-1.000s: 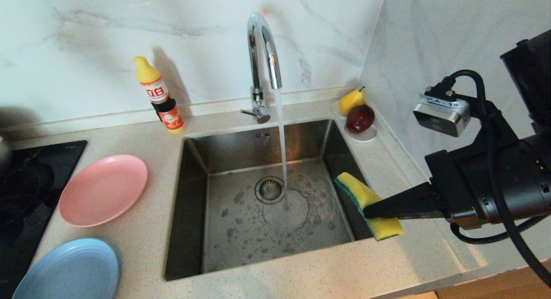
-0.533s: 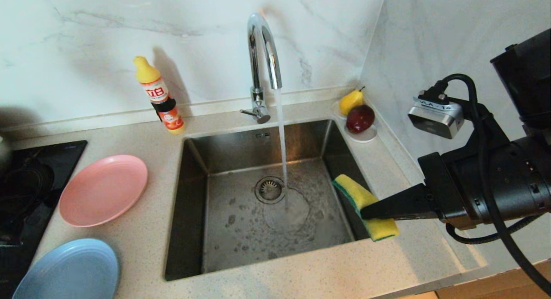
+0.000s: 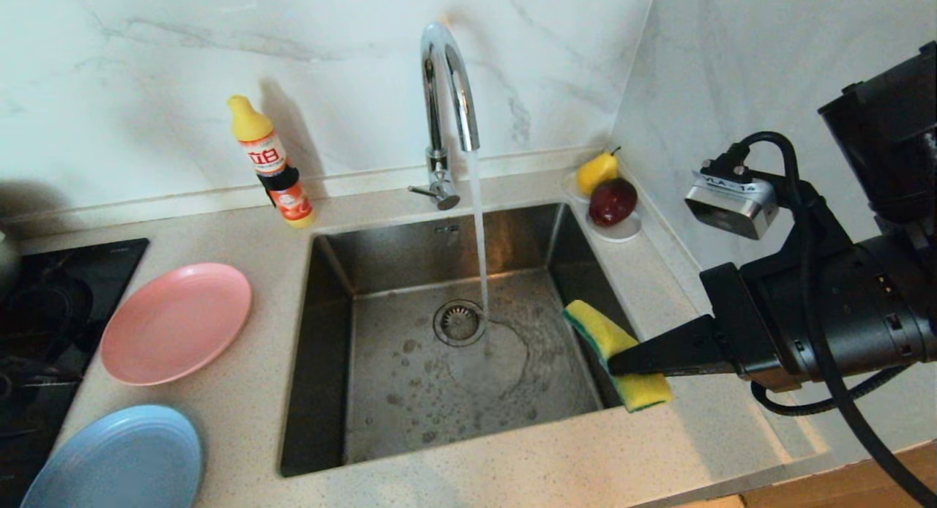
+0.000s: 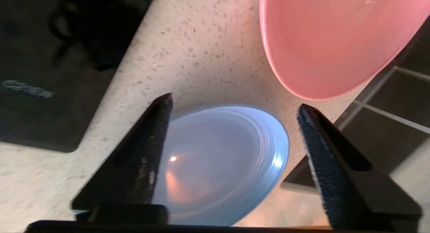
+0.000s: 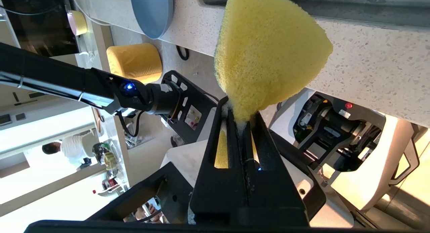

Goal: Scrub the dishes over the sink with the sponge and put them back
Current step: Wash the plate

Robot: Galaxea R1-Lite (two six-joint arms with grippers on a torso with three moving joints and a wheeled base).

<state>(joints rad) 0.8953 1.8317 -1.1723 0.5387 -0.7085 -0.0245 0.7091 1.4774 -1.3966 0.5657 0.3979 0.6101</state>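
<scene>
Water is running into the sink (image 3: pixel 366 391), and the right gripper (image 3: pixel 618 363) has the sponge (image 3: pixel 611 347) pinched tight at the sink's right edge, ready to scrub. On the left counter, the pink plate (image 3: pixel 176 323) and, nearer, the blue plate (image 3: pixel 117 460) lie flat, neither one lifted. The left gripper (image 4: pixel 231 108) hangs over the blue plate, jaws spread wide, holding nothing. No bowl in sight. By my read, every dish remains to scrub.

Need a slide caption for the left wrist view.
Left claw open above the light-blue plate, pink plate beside it on the speckled counter.
</scene>
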